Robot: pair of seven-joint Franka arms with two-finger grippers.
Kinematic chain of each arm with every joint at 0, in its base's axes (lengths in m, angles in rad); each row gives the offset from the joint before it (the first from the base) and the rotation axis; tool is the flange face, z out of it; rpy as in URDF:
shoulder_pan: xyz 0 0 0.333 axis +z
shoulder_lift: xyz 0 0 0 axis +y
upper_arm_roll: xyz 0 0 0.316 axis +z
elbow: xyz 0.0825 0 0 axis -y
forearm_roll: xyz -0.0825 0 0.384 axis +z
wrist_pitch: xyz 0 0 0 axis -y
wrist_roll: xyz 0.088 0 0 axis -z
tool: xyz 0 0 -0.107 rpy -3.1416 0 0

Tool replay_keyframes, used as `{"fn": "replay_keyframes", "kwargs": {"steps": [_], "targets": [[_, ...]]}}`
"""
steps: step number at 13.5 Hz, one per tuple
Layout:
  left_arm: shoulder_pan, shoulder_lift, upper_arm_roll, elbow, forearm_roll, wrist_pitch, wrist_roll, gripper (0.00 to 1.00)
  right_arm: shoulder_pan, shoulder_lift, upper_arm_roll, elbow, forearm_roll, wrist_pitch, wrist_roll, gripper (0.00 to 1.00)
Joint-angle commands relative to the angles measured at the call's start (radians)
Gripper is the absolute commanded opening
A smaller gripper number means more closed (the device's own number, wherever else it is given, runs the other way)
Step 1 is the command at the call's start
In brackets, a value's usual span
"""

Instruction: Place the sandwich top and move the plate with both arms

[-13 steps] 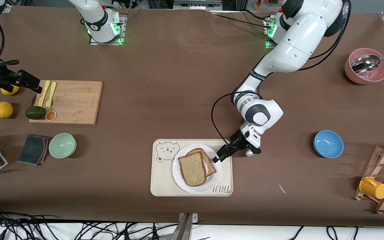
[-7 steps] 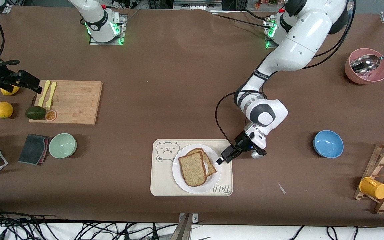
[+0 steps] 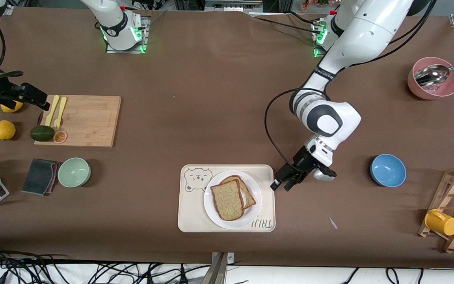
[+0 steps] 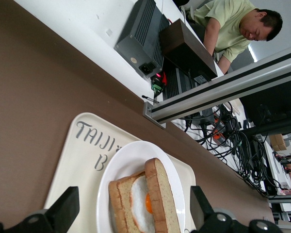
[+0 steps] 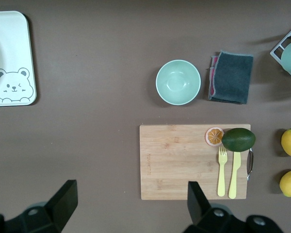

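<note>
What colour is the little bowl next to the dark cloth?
Pale mint green: the small round bowl shows best in the right wrist view.

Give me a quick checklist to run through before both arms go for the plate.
1. Sandwich top on the egg slice: ok, leaning offset.
2. Plate on the tray: ok.
3. Left gripper open, empty, over the tray's edge at the left arm's end: ok.
4. Right gripper open, empty: ok.
5. Right gripper near the plate: not ok, it hangs over the cutting board.
</note>
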Motion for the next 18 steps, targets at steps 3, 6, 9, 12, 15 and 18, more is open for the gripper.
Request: {"fn": "replay_keyframes", "kwargs": {"steps": [3, 6, 9, 12, 15, 18], "targets": [[0.016, -0.042, -0.003, -0.064, 0.048, -0.010, -0.012, 1.00, -0.004, -0.011, 0.002, -0.007, 0.016, -0.001, 0.005, 1.00], [0.109, -0.077, -0.058, -0.096, 0.080, -0.067, -0.018, 1.00, -0.004, -0.011, 0.002, -0.007, 0.016, -0.001, 0.005, 1.00], [0.218, -0.102, -0.143, -0.098, 0.254, -0.067, -0.287, 1.00, -0.004, -0.011, 0.002, -0.007, 0.016, -0.001, 0.005, 1.00], [0.263, -0.126, -0.145, -0.089, 0.532, -0.088, -0.657, 1.00, -0.004, -0.011, 0.002, -0.007, 0.016, -0.001, 0.005, 1.00], [0.307, -0.160, -0.141, -0.121, 0.772, -0.142, -0.779, 1.00, -0.004, -0.011, 0.000, -0.007, 0.016, -0.001, 0.005, 1.00], [0.369, -0.206, -0.134, -0.146, 1.099, -0.284, -0.920, 1.00, -0.004, -0.011, 0.000, -0.007, 0.016, -0.003, 0.005, 1.00]]}}
